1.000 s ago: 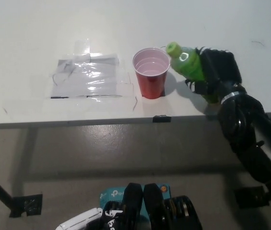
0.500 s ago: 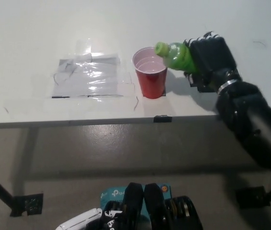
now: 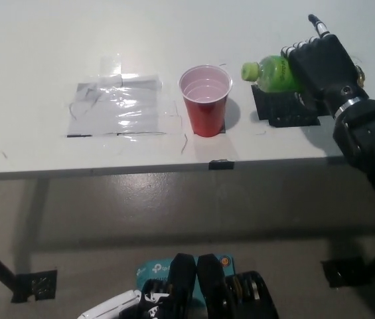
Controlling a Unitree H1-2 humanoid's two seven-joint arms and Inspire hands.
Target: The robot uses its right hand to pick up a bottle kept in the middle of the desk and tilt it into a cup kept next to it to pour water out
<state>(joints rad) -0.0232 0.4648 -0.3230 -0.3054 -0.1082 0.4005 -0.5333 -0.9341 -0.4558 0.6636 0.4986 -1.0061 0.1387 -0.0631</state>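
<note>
With our black right hand (image 3: 323, 63) wrapped around the green bottle (image 3: 275, 73), held tilted just beside the red cup (image 3: 205, 100) on the white surface (image 3: 41, 53), we judge its mouth must sit squarely over the rim before we tip further.

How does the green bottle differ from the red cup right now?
The green bottle is held off the desk by the right robot hand, while the red cup stands on the desk. The bottle lies tilted, its cap toward the cup; the cup is upright. The bottle is capped; the cup is open-topped. They sit apart, not touching.
</note>
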